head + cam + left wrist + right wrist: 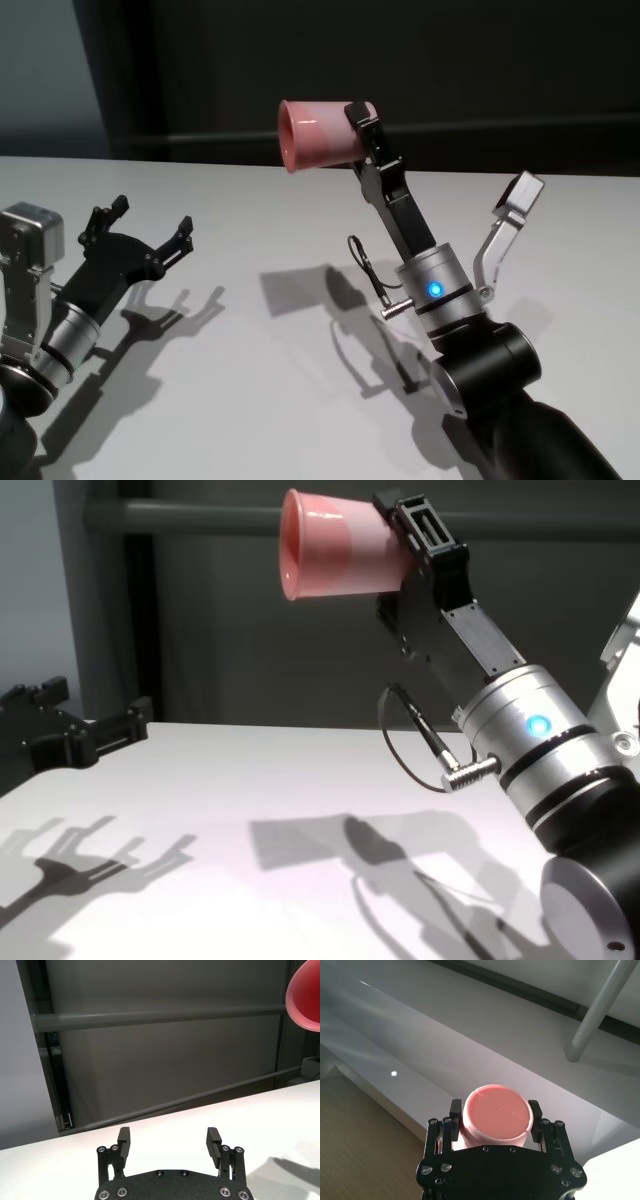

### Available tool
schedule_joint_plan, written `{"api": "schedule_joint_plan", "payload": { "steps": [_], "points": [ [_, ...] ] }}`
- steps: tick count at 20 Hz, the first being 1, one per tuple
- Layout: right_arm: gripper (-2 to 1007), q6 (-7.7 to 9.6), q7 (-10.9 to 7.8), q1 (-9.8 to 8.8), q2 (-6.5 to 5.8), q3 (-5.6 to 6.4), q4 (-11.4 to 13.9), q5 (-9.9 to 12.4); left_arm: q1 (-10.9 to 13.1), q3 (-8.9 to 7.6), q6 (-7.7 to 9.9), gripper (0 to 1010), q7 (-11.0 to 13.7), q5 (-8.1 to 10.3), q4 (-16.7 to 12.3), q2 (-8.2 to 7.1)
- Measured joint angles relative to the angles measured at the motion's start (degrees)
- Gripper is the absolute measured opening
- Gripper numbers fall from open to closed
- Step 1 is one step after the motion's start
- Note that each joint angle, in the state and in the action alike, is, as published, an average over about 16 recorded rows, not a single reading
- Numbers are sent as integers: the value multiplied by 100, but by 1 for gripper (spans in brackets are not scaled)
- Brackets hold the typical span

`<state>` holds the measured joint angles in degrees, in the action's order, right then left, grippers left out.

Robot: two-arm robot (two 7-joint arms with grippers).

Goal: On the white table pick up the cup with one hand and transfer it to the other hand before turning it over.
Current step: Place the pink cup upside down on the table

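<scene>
The pink cup (pixel 315 134) is held high above the white table (pixel 300 380), lying on its side with its rim toward the left. My right gripper (pixel 360 125) is shut on the cup's base end; in the right wrist view the cup's flat bottom (pixel 497 1115) sits between the two fingers. In the chest view the cup (pixel 335 558) hangs well above the table. My left gripper (pixel 140 228) stands open at the left, some way above the table, with nothing between its fingers (pixel 124 1142). The cup's rim (pixel 305 997) shows at the upper right edge of the left wrist view.
The white table's far edge (pixel 200 165) meets a dark wall with a grey rail (pixel 150 1019). Shadows of both arms fall on the table. A cable (pixel 365 265) loops beside the right wrist.
</scene>
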<state>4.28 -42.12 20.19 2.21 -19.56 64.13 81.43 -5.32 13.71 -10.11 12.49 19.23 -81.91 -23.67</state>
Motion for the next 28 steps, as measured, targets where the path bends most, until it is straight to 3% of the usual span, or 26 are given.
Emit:
{"api": "schedule_joint_plan", "payload": {
  "steps": [14, 28],
  "points": [
    [775, 0, 0, 0, 0, 0, 0, 0, -186, 85, 22, 1001, 279, -151, 187, 324],
    [775, 0, 0, 0, 0, 0, 0, 0, -282, 100, 1, 1001, 592, -130, 285, 387]
  ]
}}
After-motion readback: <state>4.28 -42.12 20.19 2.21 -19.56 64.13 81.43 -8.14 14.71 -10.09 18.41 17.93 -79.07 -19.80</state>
